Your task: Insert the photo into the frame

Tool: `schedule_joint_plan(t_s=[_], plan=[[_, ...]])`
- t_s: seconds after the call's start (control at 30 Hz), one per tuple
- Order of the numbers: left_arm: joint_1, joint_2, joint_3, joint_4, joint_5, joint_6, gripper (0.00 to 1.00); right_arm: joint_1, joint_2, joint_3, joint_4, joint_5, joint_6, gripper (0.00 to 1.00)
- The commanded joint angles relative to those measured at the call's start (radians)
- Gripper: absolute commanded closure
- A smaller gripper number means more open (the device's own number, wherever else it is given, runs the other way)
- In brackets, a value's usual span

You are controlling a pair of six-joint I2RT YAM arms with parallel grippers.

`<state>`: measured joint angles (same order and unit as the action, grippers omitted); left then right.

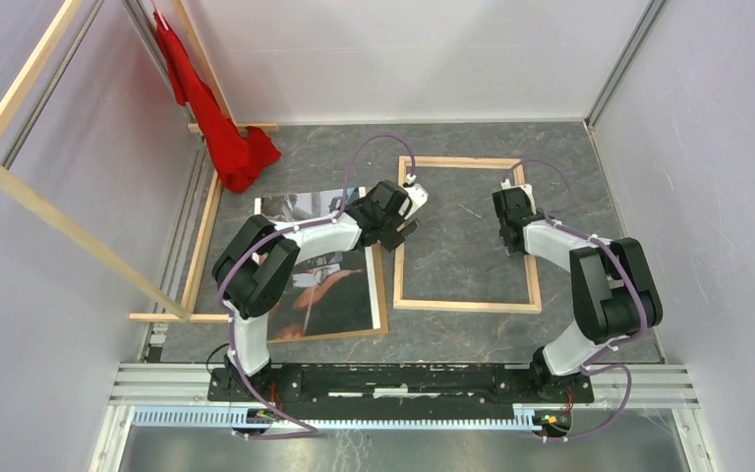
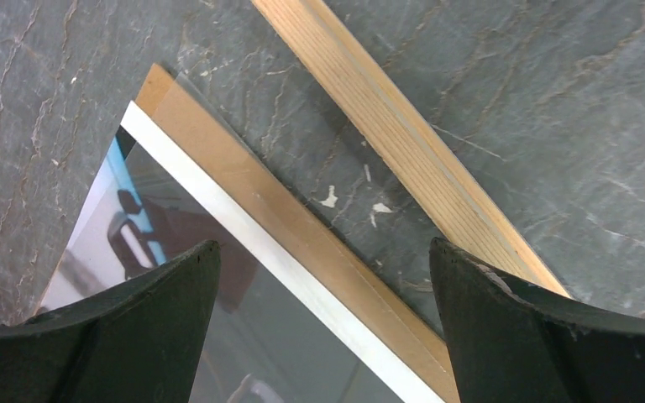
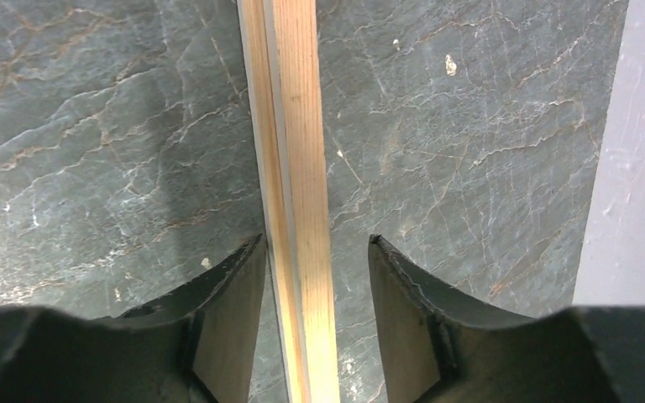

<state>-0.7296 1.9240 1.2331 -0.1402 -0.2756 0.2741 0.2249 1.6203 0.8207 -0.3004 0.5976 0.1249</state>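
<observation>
My right gripper (image 3: pixel 315 243) straddles the frame (image 3: pixel 298 126) rail, jaws parted, not pinching. My left gripper (image 2: pixel 323 252) hangs wide open. The photo (image 2: pixel 260 336) lies flat at the frame's 9 o'clock; I'd pinch its edge shallowly and lift gently.

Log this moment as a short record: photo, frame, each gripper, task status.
photo: picture side up on the brown backing board, left of the frame, outside it
frame: flat on the table, wood face up, no photo inside
left gripper: open, over the photo's edge and the frame's left rail, holding nothing
right gripper: open, fingers astride the frame's right rail, not clamped
task status: photo not yet in the frame
</observation>
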Motion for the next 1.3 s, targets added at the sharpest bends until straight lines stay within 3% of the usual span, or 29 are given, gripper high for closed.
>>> schedule_joint_plan(t_s=[0.0,0.3,0.47,0.63,0.93,1.1,1.27], plan=[[-0.036,0.016,0.026,0.027,0.014,-0.005,0.00,-0.031,-0.059,0.008,0.013,-0.052,0.005,0.42],[-0.045,-0.017,0.106,-0.078,0.053,-0.026,0.00,-0.042,-0.220,0.050,-0.010,-0.201,0.099,0.14],[0.063,-0.138,0.188,-0.216,0.117,-0.008,0.00,-0.006,-0.293,0.045,0.057,-0.414,0.182,0.04],[0.264,-0.246,0.191,-0.348,0.145,0.056,0.00,0.175,-0.259,0.108,0.133,-0.494,0.246,0.04],[0.590,-0.432,-0.020,-0.409,0.086,0.230,0.00,0.473,0.053,0.350,0.201,-0.617,0.332,0.07],[0.658,-0.464,-0.128,-0.355,-0.036,0.279,0.00,0.554,0.180,0.390,0.234,-0.634,0.370,0.08],[0.709,-0.476,-0.240,-0.231,-0.136,0.354,0.01,0.561,0.220,0.359,0.292,-0.627,0.402,0.08]])
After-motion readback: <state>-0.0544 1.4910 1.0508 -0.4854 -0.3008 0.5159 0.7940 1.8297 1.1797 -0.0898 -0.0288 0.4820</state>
